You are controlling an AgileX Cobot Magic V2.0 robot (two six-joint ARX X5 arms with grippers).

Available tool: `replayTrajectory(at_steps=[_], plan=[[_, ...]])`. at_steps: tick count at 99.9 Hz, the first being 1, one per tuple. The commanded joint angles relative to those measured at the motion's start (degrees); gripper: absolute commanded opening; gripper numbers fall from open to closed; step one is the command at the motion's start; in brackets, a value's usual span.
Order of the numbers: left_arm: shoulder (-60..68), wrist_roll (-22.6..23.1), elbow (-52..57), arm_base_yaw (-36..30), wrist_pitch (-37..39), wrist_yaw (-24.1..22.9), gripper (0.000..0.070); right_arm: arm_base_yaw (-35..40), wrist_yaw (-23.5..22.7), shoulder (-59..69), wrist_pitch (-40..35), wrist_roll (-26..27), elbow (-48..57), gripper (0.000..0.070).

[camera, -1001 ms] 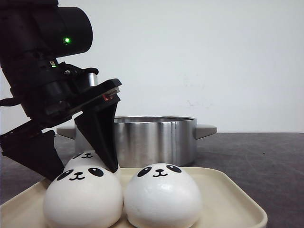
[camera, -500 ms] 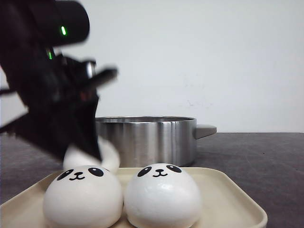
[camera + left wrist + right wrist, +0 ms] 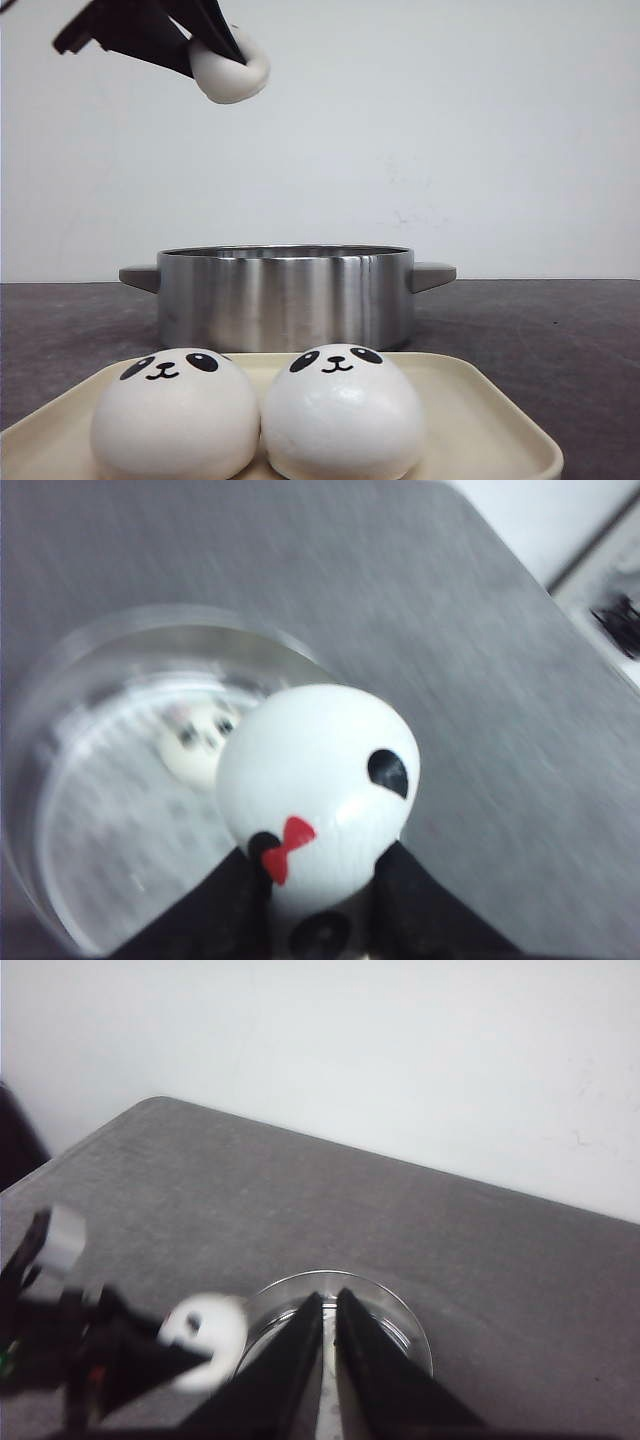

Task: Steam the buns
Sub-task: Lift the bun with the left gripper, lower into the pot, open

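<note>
I see the left gripper (image 3: 205,45) cut off by the front view's top edge. The tray (image 3: 480,420) runs off the bottom. The pot's (image 3: 120,810) contents blur in the left wrist view.

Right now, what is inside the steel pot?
In the left wrist view, one panda bun lies on the floor of the steel pot. The held bun in the left gripper covers part of the inside, so more cannot be ruled out.

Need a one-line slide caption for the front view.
Left gripper holds one bun high above the steel pot; two panda buns wait on the cream tray.
</note>
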Motion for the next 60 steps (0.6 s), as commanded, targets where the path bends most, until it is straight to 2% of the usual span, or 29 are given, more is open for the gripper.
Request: replayTrajectory(at_steps=[1,35,56,60], plan=[[4.7,2.7,2.9,0.6,-0.2,0.1,0.0009,0.7,0.3,1.3,0.8,0.3,0.9,0.0012],[24.1,2.6,9.5,4.7,0.6,-1.2,0.0009,0.7,0.3,4.0,2.1,0.4,0.9,0.0012],[31.3,1.4,9.5,6.3,6.3,-1.2,0.0012,1.4,0.3,4.0,2.0,-0.1,0.9,0.0012],[32.2,1.4,9.5,6.4,7.0,-1.2,0.0035,1.5,0.3,4.0,2.0,-0.5,0.9,0.0012]])
